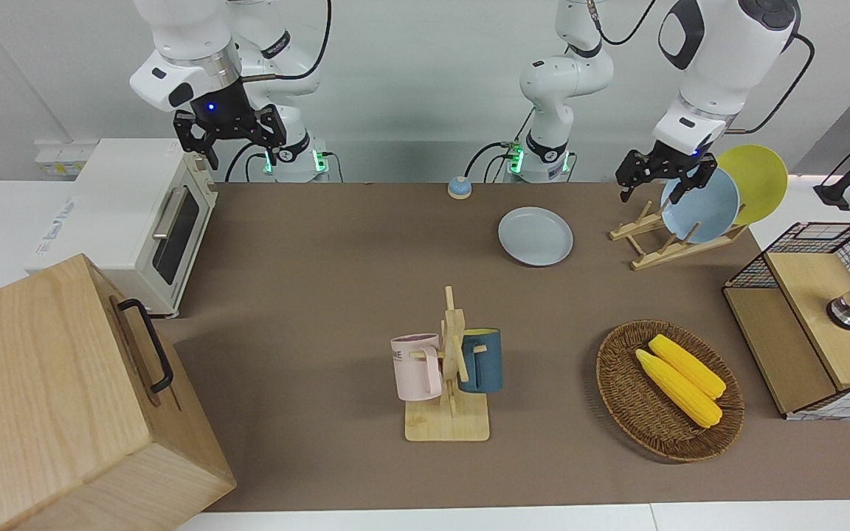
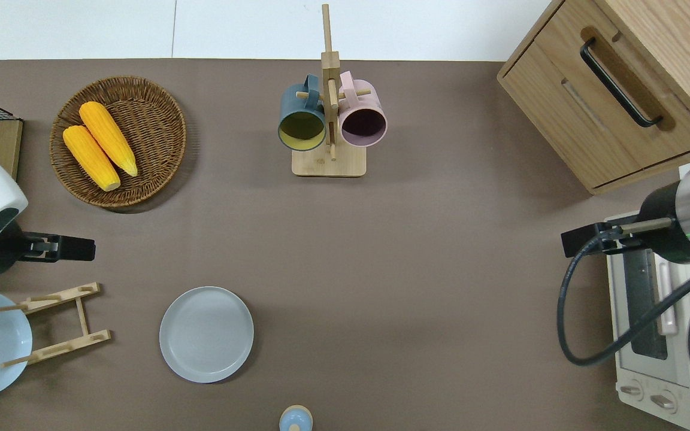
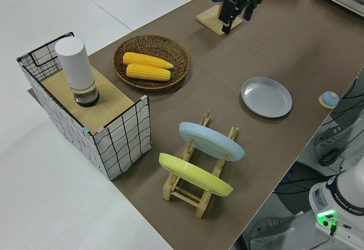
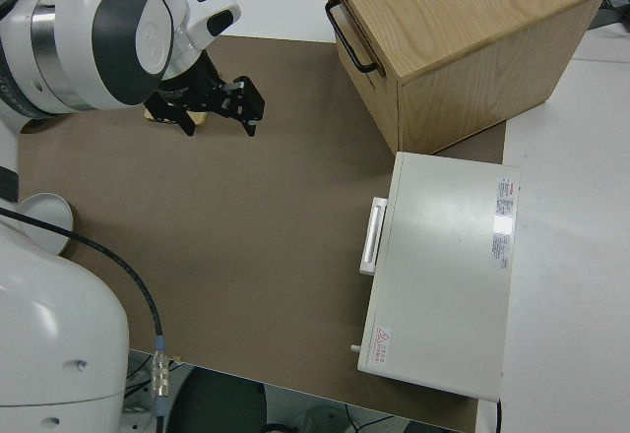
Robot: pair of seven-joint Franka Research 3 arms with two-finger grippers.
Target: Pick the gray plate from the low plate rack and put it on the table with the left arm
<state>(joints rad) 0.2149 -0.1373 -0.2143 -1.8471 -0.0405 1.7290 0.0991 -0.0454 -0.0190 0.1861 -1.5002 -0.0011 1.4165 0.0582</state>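
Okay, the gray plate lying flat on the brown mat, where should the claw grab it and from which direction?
Grip the gray plate by its rim, coming straight down with one finger inside the rim and one outside. It lies flat, face up, on the table, so only the shallow raised edge offers a hold. The edge toward the low plate rack is probably easiest for the left claw.

Our two white arms

We see the left arm (image 1: pixel 720 51) with dark-gray joint caps, the right arm (image 1: pixel 189 51) with a silver ring, black cables.
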